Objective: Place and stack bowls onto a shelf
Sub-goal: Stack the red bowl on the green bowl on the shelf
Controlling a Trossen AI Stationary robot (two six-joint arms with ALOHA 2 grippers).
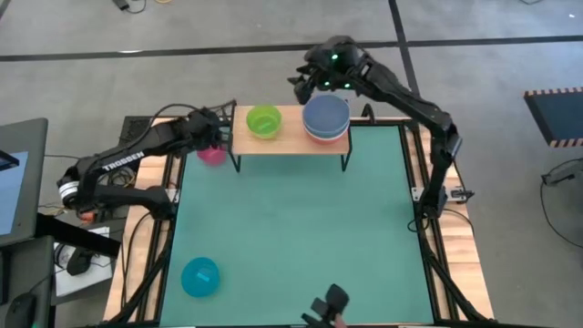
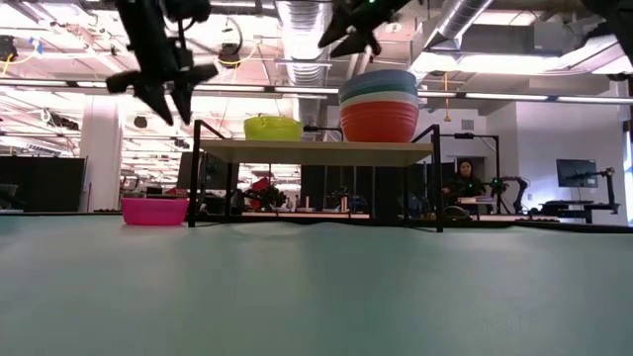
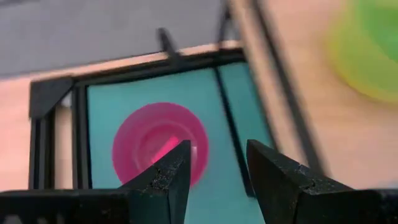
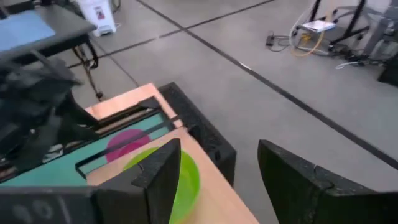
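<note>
The light-wood shelf [image 1: 291, 144] [image 2: 316, 151] stands on black legs at the far edge of the green mat. On it sit a green bowl [image 1: 263, 120] [image 2: 273, 127] [image 4: 183, 177] and a stack of several bowls [image 1: 326, 118] [image 2: 379, 104], pale blue on top, red at the bottom. A pink bowl [image 1: 211, 154] [image 2: 154, 211] [image 3: 155, 140] rests on the mat left of the shelf. A cyan bowl [image 1: 200, 276] lies near the near-left corner. My left gripper [image 1: 215, 130] [image 3: 217, 163] hovers open above the pink bowl. My right gripper [image 1: 304, 87] [image 4: 217, 163] is open, high over the shelf's far edge.
The green mat [image 1: 301, 237] lies within a black frame on a wooden table. A dark camera mount [image 1: 328, 305] sits at the near edge. Free shelf board shows left of the green bowl. A person [image 2: 465, 183] sits in the room far behind.
</note>
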